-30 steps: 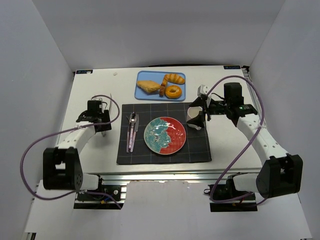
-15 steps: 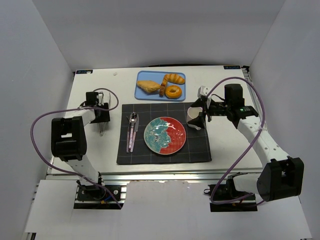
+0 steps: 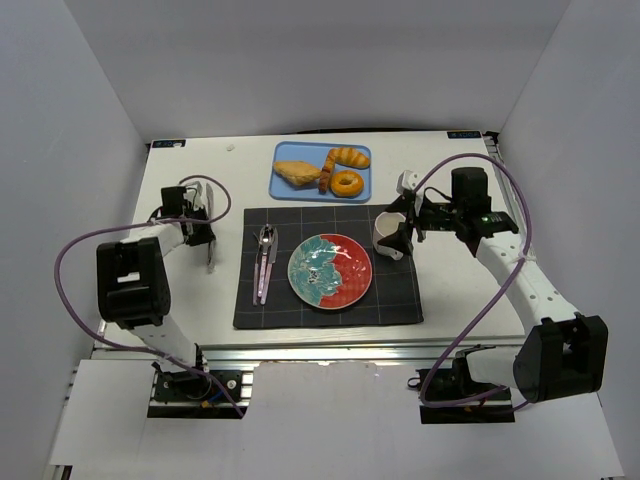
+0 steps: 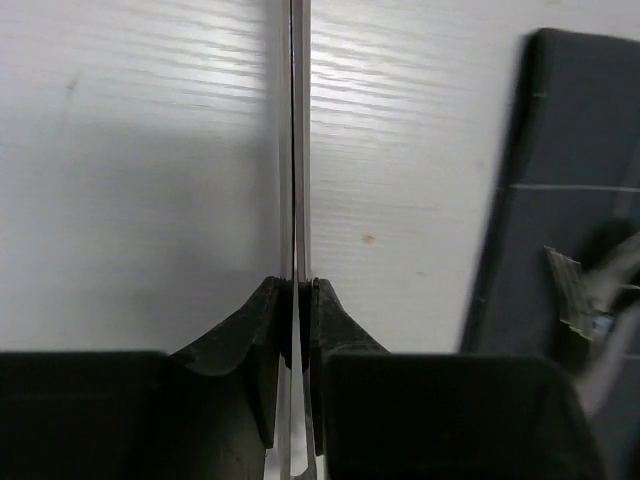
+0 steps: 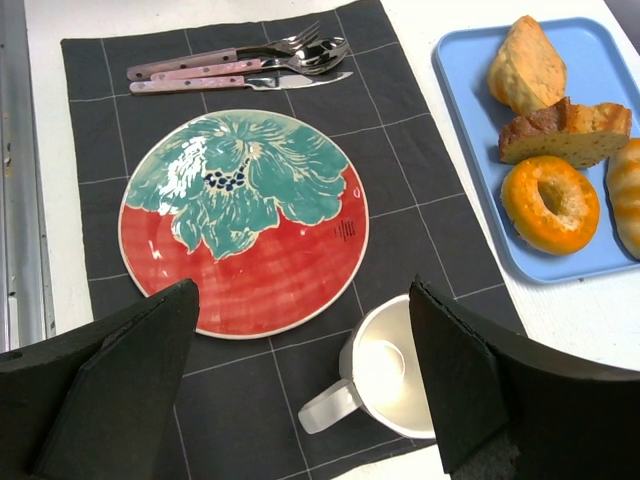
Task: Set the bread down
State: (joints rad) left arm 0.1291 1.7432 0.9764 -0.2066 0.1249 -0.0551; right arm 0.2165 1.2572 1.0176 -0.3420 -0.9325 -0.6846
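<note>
Left gripper (image 4: 297,292): fingers pressed together on a thin metal strip (image 4: 296,150) seen edge-on; can't tell what the strip is. It sits over bare white table (image 3: 180,285), just left of the dark placemat (image 3: 390,300). No bread near it: the tray is well apart, toward the far middle of the table.

Right gripper (image 5: 300,300): fingers spread wide, nothing between them, hovering above a white mug (image 5: 385,370) at the placemat's right edge. The mug is upright with its handle pointing toward the near edge of the table.

Bread: all on the blue tray (image 5: 470,100), beyond the placemat's far edge and untouched. In the right wrist view it lies to the upper right of the fingers, near but apart. Pieces: bread roll (image 5: 527,65), brown slice (image 5: 563,132) touching the roll, doughnut (image 5: 550,203) just beside the slice, croissant (image 5: 625,195) cut off by the frame edge.

The red and teal plate is in the middle of the placemat, nothing on it. Cutlery (image 3: 264,262) lies beside the plate on its left.
</note>
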